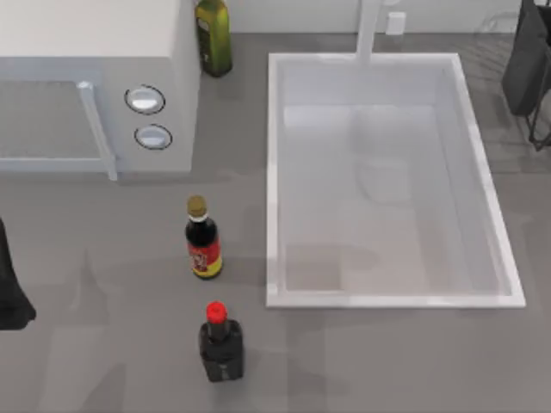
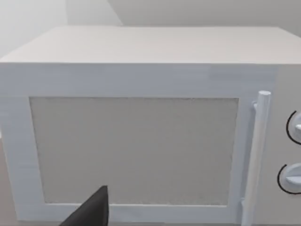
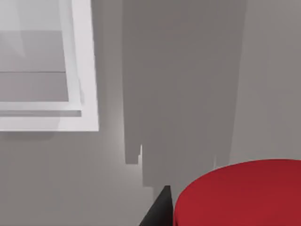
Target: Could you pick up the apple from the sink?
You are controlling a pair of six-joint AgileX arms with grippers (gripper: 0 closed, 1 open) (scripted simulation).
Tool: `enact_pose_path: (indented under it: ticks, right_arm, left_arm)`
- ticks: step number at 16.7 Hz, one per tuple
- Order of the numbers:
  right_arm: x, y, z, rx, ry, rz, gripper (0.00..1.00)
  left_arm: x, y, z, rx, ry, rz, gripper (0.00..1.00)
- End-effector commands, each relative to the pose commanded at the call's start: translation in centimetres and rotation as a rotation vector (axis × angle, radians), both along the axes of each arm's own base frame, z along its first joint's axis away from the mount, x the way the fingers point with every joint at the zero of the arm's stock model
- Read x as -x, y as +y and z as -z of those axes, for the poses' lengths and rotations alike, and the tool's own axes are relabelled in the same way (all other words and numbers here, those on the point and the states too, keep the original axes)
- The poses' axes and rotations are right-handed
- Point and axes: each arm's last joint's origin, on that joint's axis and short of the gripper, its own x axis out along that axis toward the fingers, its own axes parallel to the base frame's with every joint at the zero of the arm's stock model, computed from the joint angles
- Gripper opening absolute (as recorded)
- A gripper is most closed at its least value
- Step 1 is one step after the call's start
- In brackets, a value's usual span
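Note:
The apple point(image 3: 240, 195) is a bright-red rounded mass close under the right wrist camera, above bare grey counter beside a corner of the sink point(image 3: 84, 70). A dark finger point(image 3: 157, 212) presses against its side, so my right gripper point(image 1: 527, 69) is shut on it, off the sink's far right corner. In the top view the sink point(image 1: 274, 172) is a white rimmed basin with nothing on its pale grey bottom. My left gripper point(image 1: 10, 297) is parked at the table's left edge, facing the microwave point(image 2: 141, 141).
The white microwave point(image 1: 95, 95) stands at the back left. An olive-green bottle point(image 1: 213, 34) is beside it. A gold-capped sauce bottle point(image 1: 203, 239) and a red-capped dark bottle point(image 1: 220, 342) stand left of the sink. The faucet post point(image 1: 368, 30) rises at the sink's far side.

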Motion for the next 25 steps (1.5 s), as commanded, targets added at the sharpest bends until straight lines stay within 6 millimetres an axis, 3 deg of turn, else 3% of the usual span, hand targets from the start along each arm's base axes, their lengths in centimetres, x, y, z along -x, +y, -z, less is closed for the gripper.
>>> enact_pose_path:
  ticks: [3, 10, 16, 25]
  right_arm:
    - [-0.2, 0.0, 1.9, 0.000, 0.003, 0.000, 0.00]
    - [-0.1, -0.1, 9.9, -0.001, -0.012, 0.001, 0.00]
    - [0.1, -0.1, 10.8, -0.001, -0.005, 0.001, 0.00]
    - [0.1, -0.1, 10.8, -0.001, -0.005, 0.001, 0.68]
  left_arm:
    - [0.0, 0.0, 0.0, 0.000, 0.000, 0.000, 1.00]
    - [0.0, 0.0, 0.0, 0.000, 0.000, 0.000, 1.00]
    - [0.0, 0.0, 0.0, 0.000, 0.000, 0.000, 1.00]
    - [0.0, 0.0, 0.0, 0.000, 0.000, 0.000, 1.00]
